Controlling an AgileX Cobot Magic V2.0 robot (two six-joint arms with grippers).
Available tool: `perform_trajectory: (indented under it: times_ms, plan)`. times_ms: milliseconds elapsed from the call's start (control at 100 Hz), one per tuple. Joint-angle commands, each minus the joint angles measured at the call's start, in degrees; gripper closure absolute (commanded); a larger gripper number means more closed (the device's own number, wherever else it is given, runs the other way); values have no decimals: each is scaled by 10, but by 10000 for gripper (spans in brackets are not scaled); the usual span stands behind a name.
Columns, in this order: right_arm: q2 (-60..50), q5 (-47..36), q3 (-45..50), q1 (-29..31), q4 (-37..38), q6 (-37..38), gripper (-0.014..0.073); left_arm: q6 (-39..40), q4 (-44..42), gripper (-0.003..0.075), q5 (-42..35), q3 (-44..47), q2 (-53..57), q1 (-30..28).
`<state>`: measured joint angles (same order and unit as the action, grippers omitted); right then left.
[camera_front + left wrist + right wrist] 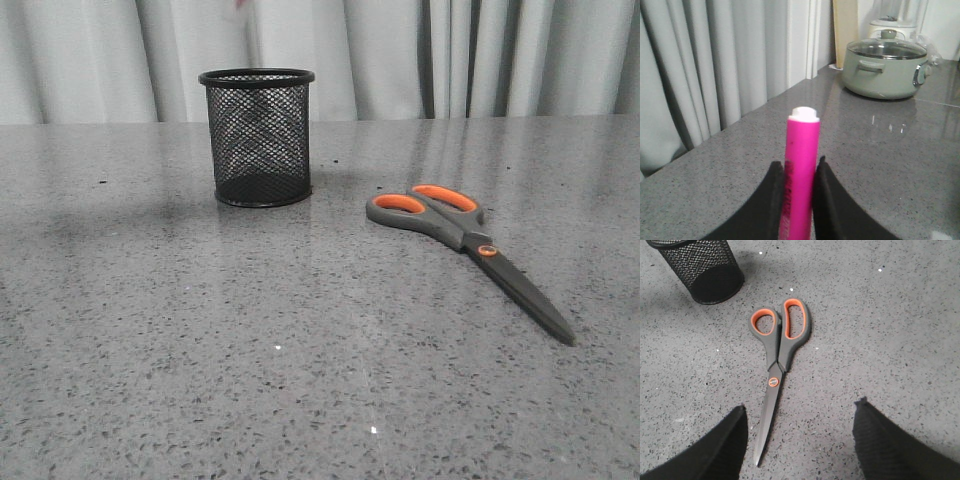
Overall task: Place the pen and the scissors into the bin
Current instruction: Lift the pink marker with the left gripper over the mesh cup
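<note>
The black mesh bin (257, 137) stands upright on the grey table, left of centre; it also shows in the right wrist view (699, 267). The scissors (463, 231) lie closed and flat to its right, loops toward the bin, blades pointing to the front right. My left gripper (798, 167) is shut on the magenta pen (801, 165), white tip up, held high above the table; a pink speck (240, 4) shows at the front view's top edge. My right gripper (800, 407) is open above the scissors' blade (770, 410), not touching.
A grey-green lidded pot (886, 69) sits on the far part of the counter in the left wrist view. Grey curtains (400, 55) hang behind the table.
</note>
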<state>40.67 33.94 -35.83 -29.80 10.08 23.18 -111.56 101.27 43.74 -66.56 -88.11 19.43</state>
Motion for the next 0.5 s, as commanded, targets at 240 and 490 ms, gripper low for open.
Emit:
perform_trajectory:
  times_ms: [240, 490]
  plan:
    - [1, -40, -20, -1, -15, -7, 181, -37, 48, 739, 15, -36, -38, -3]
    - [1, -34, -20, -1, -16, -7, 181, -37, 48, 738, 5, -53, -81, -3]
